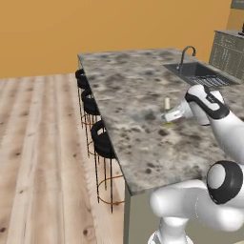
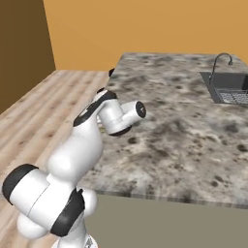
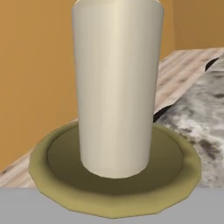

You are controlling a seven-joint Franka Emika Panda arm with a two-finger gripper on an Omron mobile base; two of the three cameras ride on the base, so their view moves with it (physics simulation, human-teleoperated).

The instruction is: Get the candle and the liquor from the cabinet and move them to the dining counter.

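Upright cream candle (image 3: 116,87) on round brass base, held above mottled marble dining counter (image 1: 138,81).

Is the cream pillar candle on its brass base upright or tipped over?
Upright. The cream pillar candle rises straight from its round brass base over the mottled marble dining counter.

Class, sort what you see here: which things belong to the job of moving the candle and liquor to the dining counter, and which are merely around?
Part of the job:
candle, upright by the gripper
dining counter

Merely around:
sink and tap
black stools
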